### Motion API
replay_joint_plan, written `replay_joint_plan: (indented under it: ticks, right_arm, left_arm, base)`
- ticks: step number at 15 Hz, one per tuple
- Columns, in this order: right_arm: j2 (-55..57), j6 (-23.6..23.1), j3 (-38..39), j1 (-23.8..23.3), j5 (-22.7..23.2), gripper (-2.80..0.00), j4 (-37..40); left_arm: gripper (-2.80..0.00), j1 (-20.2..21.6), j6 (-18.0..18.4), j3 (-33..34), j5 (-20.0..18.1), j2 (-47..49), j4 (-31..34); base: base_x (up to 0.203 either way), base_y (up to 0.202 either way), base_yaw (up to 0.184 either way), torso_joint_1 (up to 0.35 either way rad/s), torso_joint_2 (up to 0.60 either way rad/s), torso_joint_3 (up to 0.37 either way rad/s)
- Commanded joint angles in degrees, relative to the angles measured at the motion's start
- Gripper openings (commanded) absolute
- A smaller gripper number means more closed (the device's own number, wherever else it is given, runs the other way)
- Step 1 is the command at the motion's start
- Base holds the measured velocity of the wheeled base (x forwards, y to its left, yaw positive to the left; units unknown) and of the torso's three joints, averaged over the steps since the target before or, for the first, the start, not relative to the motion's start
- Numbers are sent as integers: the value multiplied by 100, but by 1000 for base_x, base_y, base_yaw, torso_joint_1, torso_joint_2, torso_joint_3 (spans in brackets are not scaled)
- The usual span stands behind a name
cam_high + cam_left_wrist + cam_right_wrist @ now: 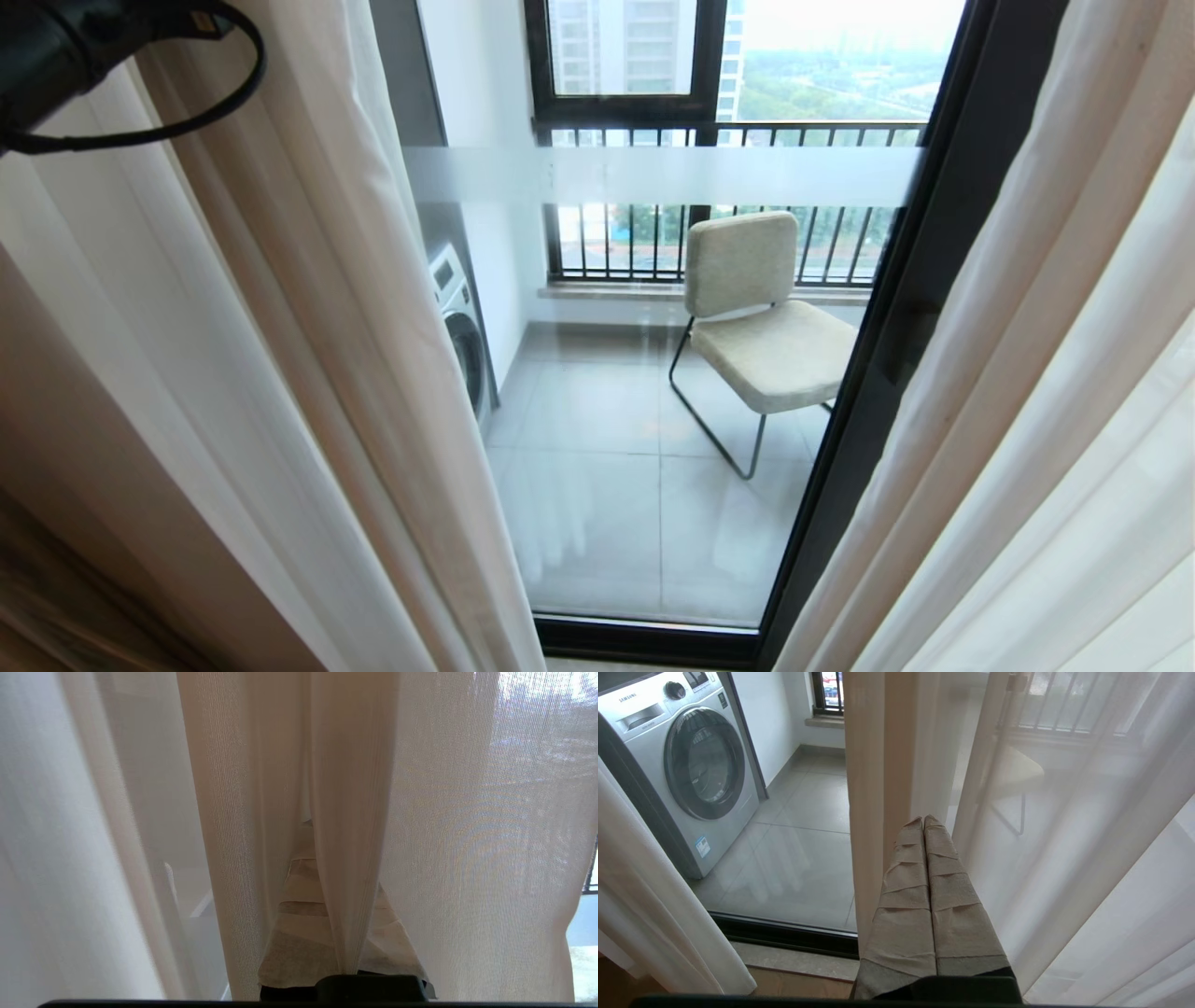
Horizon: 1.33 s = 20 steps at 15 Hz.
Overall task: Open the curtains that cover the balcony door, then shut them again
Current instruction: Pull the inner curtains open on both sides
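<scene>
Balcony door (653, 392) glass exposed between parted curtains (308, 373); left gripper (310, 828) clamped on a sheer fold; right gripper (923, 820) closed, empty.

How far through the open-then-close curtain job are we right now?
Opening looks largely done: in the head view the curtains hang parted and the balcony door glass shows between them. In hand: the left gripper is shut on a fold of sheer curtain. The right gripper is shut, holding nothing, beside the right drape. Left: drawing both sides back across the glass.
</scene>
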Motion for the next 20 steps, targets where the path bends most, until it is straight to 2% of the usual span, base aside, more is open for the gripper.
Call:
replay_joint_plan:
  ticks: [1,20]
  right_arm:
    - [-2,-1,0,7,3,-280,0]
    - [-2,-1,0,6,3,-280,0]
  left_arm:
    - [-280,2,3,20,4,19,-25]
    - [-280,11,3,224,4,-134,-34]
  base:
    - [0,180,-1,7,-2,6]
    - [0,182,-2,2,3,2]
